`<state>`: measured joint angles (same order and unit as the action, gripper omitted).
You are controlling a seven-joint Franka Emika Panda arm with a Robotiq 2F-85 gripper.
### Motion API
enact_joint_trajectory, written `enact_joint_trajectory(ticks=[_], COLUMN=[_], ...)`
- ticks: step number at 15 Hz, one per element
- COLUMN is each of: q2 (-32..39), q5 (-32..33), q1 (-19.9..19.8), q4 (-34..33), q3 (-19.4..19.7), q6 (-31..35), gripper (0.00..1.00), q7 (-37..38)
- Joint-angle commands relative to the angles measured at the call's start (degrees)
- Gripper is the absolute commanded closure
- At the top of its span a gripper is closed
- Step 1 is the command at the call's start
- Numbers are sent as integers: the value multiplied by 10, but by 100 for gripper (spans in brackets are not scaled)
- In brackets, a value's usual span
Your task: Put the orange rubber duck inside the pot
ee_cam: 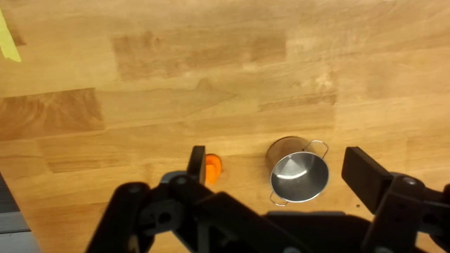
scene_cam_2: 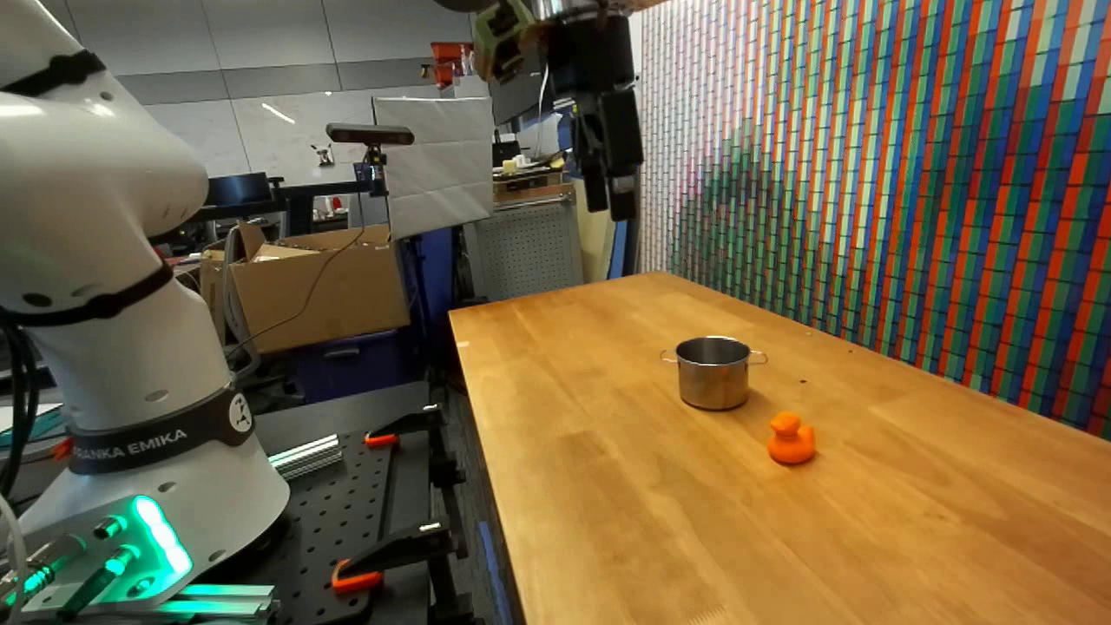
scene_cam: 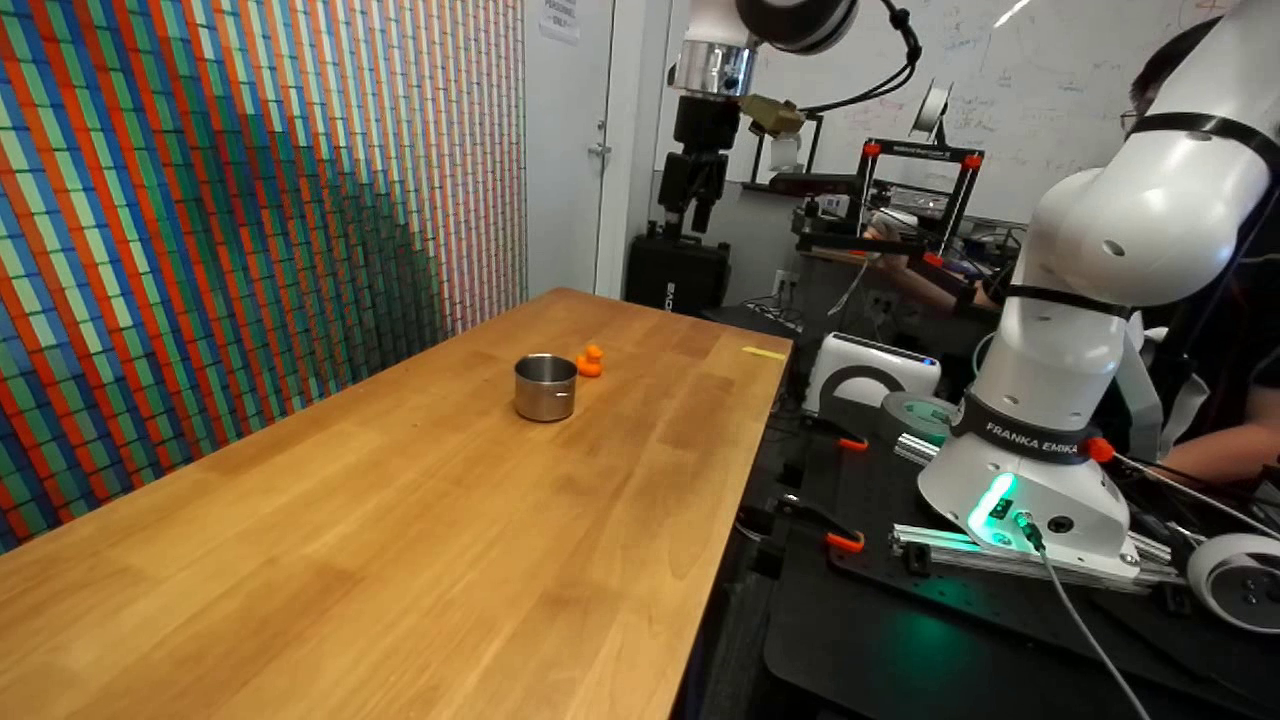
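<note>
While pincer (ee_cam: 277,165) gapes wide, rounded orange duck (scene_cam_2: 791,441) sits near shiny, cylindrical metal pot (scene_cam_2: 713,384) on grained wood table (scene_cam_2: 616,495).

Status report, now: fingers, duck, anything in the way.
Fingers open, holding nothing, up above the table. Orange rubber duck on the table, beside the pot, not in it. No obstacle seen between the two.

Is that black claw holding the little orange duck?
No, the gripper hangs open above the table, where the orange rubber duck sits.

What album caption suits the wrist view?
Open jaws above a wooden table, the orange rubber duck partly hidden, the pot empty.
</note>
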<state>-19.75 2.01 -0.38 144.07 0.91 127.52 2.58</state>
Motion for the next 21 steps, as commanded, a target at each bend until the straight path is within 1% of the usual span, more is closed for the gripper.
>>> enact_joint_trajectory(ticks=[1,4,10,12,13,17,21], q2=[121,203,350,396,432,519,584], q5=[35,65,59,58,55,53,51], q1=[-23,-28,-4,2,-1,-3,-8], q4=[-56,-92,-173,-209,-243,-337,-399], q3=[-5,-2,4,7,10,21,31], q6=[75,113,137,143,142,129,117], gripper=[0,0,0,0,0,0,0], q7=[30,49,55,51,37,26,14])
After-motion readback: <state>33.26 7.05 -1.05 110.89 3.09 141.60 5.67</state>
